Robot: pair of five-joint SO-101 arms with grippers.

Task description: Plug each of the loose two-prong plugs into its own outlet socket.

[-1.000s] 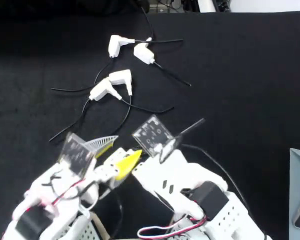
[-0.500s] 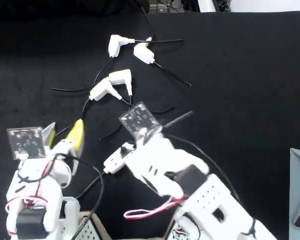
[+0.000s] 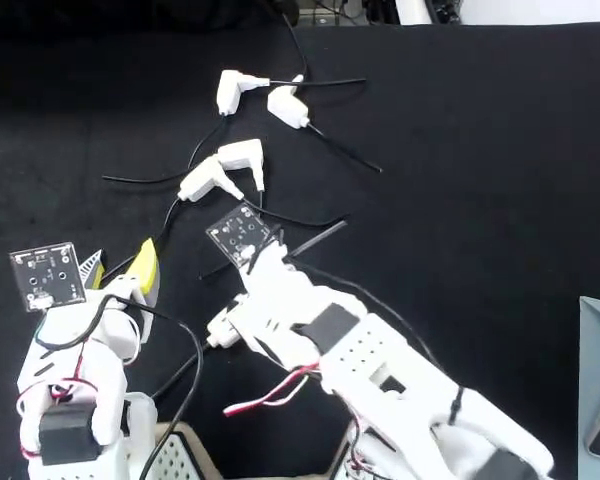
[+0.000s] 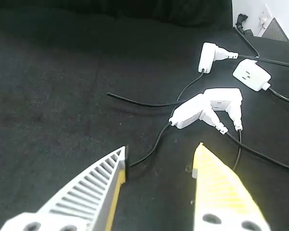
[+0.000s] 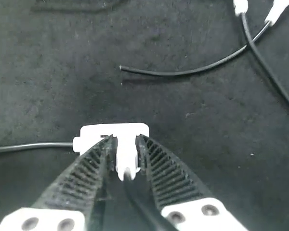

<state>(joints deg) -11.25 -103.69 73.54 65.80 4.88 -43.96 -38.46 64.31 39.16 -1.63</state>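
While the right gripper (image 5: 124,143) is clenched on a white connector (image 5: 94,134) lying on the black tabletop (image 3: 500,150), the left gripper (image 4: 160,150) hangs spread apart above the cloth with nothing between its fingers. It is unclear whether the held piece is a plug or a socket. Beyond the left gripper, two white cord ends (image 4: 190,111) lie touching, black cords trailing from them. Farther back, two outlet sockets (image 4: 250,74) lie near each other, each with a plug in it.
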